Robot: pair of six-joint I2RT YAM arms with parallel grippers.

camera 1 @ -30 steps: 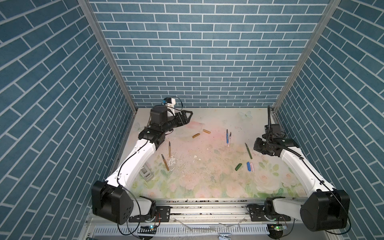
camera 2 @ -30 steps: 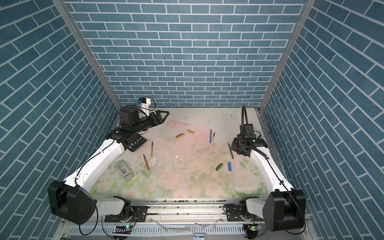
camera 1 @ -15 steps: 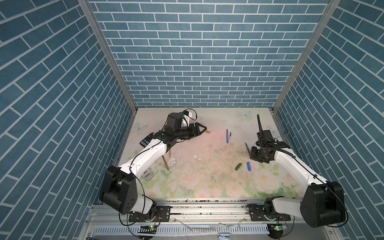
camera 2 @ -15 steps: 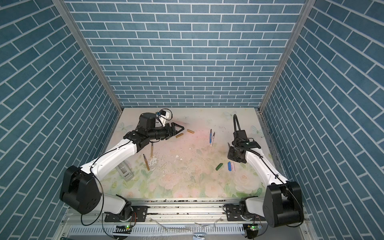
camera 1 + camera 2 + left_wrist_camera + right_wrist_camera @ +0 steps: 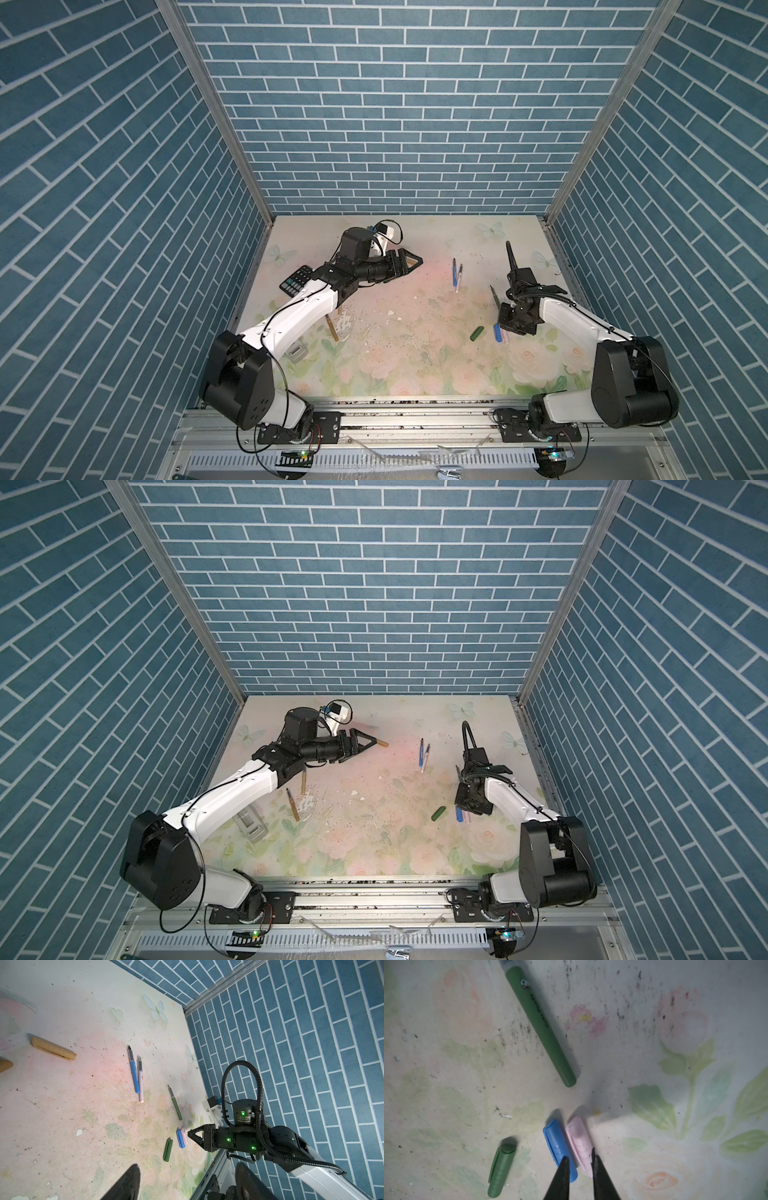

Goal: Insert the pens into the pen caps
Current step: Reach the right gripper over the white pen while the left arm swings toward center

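Observation:
My right gripper [image 5: 579, 1154] hangs just over the blue cap [image 5: 558, 1147] and the pink cap [image 5: 578, 1138], which lie side by side. Its jaws stand a little apart, open, with nothing clamped. A green cap [image 5: 501, 1169] lies beside them and the green pen [image 5: 544, 1028] just beyond. The blue pen [image 5: 455, 272] and pale pink pen [image 5: 459, 277] lie together mid-table. My left gripper [image 5: 415, 262] is wide open and empty, its tips high above the table; a gold-brown cap [image 5: 382, 742] lies below, and a second gold-brown cap [image 5: 5, 1065] shows at the edge of the left wrist view. Two gold-brown pens [image 5: 293, 804] [image 5: 304, 781] lie by the left arm.
A black calculator [image 5: 296, 280] sits at the far left of the table, partly under the left arm. A small grey object [image 5: 251, 825] lies near the left arm's base. Blue brick walls close in the floral table [image 5: 395, 365] on three sides.
The left gripper has swung right and forward. The right gripper has come down toward the blue and pink caps, and its jaws have parted slightly.

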